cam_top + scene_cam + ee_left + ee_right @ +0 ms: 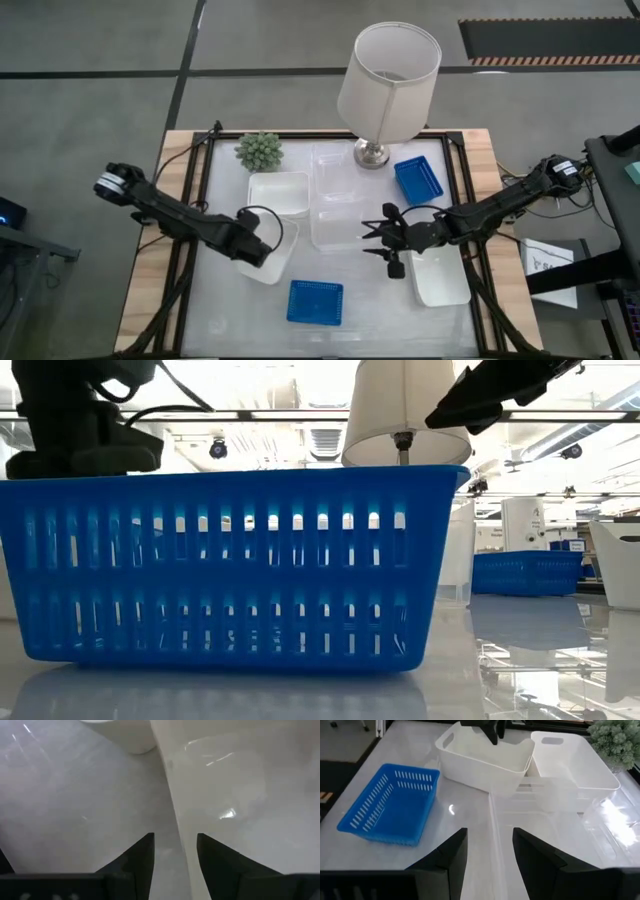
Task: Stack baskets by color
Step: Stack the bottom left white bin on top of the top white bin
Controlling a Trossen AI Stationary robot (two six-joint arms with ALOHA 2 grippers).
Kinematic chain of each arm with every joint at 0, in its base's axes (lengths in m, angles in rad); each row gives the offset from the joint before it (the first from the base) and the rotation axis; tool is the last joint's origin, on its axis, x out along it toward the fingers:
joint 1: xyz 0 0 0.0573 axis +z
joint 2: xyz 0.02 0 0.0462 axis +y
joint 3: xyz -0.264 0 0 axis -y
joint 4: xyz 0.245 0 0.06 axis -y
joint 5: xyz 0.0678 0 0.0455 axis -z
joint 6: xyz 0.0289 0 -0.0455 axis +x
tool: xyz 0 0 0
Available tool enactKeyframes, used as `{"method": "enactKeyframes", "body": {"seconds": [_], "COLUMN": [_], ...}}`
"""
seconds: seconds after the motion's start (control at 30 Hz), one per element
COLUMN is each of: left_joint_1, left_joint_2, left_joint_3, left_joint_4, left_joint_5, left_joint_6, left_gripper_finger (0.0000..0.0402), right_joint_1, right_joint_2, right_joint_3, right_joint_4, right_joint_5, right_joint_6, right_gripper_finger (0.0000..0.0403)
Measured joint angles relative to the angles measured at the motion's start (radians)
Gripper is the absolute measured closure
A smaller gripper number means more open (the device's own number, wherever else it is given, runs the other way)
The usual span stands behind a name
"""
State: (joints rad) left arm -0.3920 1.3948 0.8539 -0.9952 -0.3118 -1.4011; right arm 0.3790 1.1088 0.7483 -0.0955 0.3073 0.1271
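My left gripper (262, 245) is part open around the wall of a white basket (275, 255) that lies askew at the table's left middle; the right wrist view shows it at that basket's far wall (487, 730). A second white basket (278, 192) sits behind it, and a third (440, 278) at the right. My right gripper (368, 240) is part open above a clear basket (335, 228) at the centre. Another clear basket (335, 165) lies behind it. One blue basket (315, 302) sits near the front edge, another (418, 180) at the back right. My left gripper has the white basket's left wall (182, 840) between its two fingers, one finger inside and one outside. The fingers come steeply from above. Whether the basket is clear of the table cannot be told. My right gripper hangs well above the clear basket's near right end, with nothing between its fingers. The fingers come slanting down from the table's right. The basket rests on the table.
A white-shaded lamp (388, 80) stands at the back centre, and a small green plant (260, 150) at the back left. A dark frame (190, 220) runs along the table's sides. There is free room at the front left and beside the front blue basket.
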Motion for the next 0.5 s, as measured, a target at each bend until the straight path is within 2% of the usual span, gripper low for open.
{"method": "enactKeyframes", "body": {"seconds": [0.13,0.37,0.5], "left_joint_1": [0.000,0.000,-0.006], "left_joint_2": [0.021,0.038,0.022], "left_joint_3": [0.000,0.000,0.006], "left_joint_4": [0.001,0.016,-0.003], "left_joint_5": [0.005,0.017,0.025], "left_joint_6": [0.018,0.025,0.044], "left_gripper_finger": [0.0286,0.0390,0.0399], "right_joint_1": [0.000,0.000,0.000], "right_joint_2": [0.000,0.000,0.000], "right_joint_3": [0.000,0.000,0.000], "right_joint_4": [0.000,-0.001,-0.001], "right_joint_5": [0.000,0.000,0.000], "right_joint_6": [-0.010,-0.012,-0.012], "right_gripper_finger": [0.0252,0.0252,0.0252]}}
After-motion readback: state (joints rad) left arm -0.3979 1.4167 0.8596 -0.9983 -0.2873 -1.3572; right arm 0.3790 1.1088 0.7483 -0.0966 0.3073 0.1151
